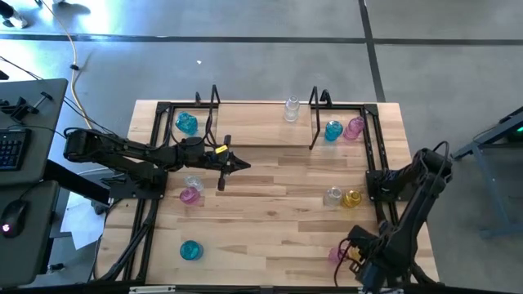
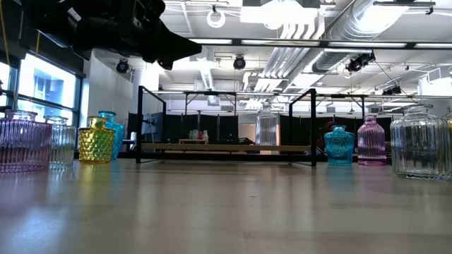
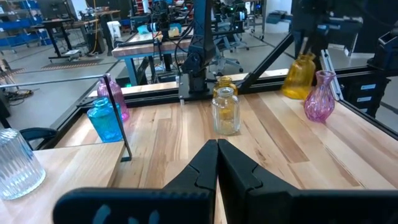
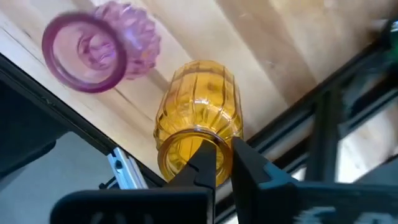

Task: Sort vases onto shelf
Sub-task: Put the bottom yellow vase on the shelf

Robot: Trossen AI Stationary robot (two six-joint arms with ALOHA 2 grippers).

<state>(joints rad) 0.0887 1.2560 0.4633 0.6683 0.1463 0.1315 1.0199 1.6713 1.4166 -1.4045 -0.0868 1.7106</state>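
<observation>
Now, table [image 1: 270,220]: a wooden top with a black rail frame [image 1: 372,155] around its edge.
Left gripper [image 1: 237,166]: it hangs over the table left of the middle of the high view. In its own wrist view the left gripper [image 3: 217,144] has its two dark fingers pressed together with nothing between them.
Right gripper [image 1: 353,255]: it is low on the right of the high view. In its own wrist view the right gripper [image 4: 221,149] is narrow and pinches the rim of the held yellow vase [image 4: 198,121].
Held yellow vase, far view: it shows as the yellow shape [image 3: 300,74] under a dark arm, upper right of the left wrist view.
Pink vase by the right gripper [image 1: 337,255]: it is just beside the held yellow vase, with its open mouth [image 4: 84,53] showing in the upper left of the right wrist view.
Shelf [image 1: 313,122]: a thin black rack at the top middle of the high view. It sits in the middle of the low view [image 2: 226,148].
Clear vase at the shelf [image 1: 291,109]: near the rack's right end.
Upper left teal vase [image 1: 186,123]: left of the shelf.
Teal and pink pair [image 1: 333,131]: just right of the shelf, side by side.
Clear and yellow pair [image 1: 333,196]: right of the middle, side by side.
Clear and pink pair [image 1: 189,196]: left of the middle, close together, near the left gripper.
Lone teal vase [image 1: 190,250]: lower left, well apart from the rest.
Writing: none that I can read.
</observation>
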